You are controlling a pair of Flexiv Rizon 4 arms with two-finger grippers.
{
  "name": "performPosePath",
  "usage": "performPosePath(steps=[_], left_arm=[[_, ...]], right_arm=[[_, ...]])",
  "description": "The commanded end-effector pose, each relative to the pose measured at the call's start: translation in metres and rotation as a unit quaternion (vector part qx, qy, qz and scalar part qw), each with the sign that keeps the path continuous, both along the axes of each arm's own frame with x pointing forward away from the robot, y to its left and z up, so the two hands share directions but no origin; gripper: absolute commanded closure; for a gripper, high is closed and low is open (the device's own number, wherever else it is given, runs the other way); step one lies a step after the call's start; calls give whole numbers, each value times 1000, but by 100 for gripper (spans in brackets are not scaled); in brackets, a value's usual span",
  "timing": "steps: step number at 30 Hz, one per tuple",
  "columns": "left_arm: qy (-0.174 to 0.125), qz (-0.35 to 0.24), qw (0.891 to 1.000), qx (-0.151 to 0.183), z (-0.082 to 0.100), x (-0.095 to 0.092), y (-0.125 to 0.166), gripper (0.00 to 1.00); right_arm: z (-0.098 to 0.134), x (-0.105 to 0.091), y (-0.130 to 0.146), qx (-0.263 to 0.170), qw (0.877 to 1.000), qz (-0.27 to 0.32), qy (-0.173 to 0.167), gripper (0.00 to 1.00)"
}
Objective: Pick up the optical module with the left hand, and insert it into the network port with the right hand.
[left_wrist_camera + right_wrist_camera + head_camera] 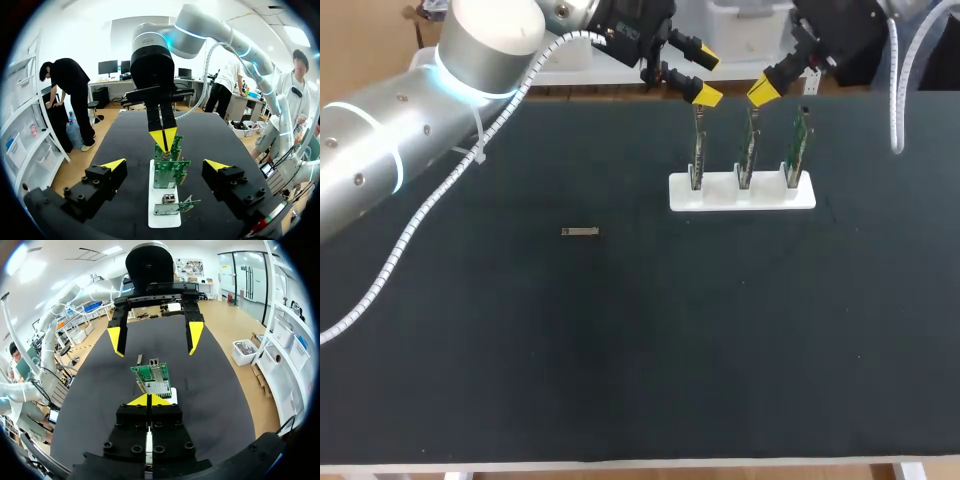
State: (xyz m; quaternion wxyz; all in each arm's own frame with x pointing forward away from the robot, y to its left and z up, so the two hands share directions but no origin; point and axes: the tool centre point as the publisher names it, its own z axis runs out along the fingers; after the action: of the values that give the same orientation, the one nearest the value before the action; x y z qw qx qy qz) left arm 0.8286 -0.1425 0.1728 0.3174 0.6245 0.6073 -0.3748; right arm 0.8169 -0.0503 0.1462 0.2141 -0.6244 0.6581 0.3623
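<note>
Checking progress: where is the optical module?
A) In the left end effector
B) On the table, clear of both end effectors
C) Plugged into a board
B: the optical module lies alone on the table, far from the left end effector and right end effector.

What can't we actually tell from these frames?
- Optical module: too small in head view to tell its ends apart.
- Right gripper and green cards: contact unclear. The shut tips overlap a card's top in head view, and its own fingers hide that spot in right wrist view.
</note>
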Motion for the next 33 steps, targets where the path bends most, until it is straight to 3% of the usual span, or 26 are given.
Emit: performPosePath(steps=[1, 21, 33], left_arm=[[-2, 2, 1000, 0, 0, -3, 1, 0], [-2, 2, 1000, 0, 0, -3, 1, 0], [-2, 2, 1000, 0, 0, -3, 1, 0]], right_arm=[[-6, 7, 0, 7, 998, 48, 45, 100], [-11, 4, 0, 4, 998, 47, 52, 100], [9, 8, -6, 35, 997, 35, 53, 100]])
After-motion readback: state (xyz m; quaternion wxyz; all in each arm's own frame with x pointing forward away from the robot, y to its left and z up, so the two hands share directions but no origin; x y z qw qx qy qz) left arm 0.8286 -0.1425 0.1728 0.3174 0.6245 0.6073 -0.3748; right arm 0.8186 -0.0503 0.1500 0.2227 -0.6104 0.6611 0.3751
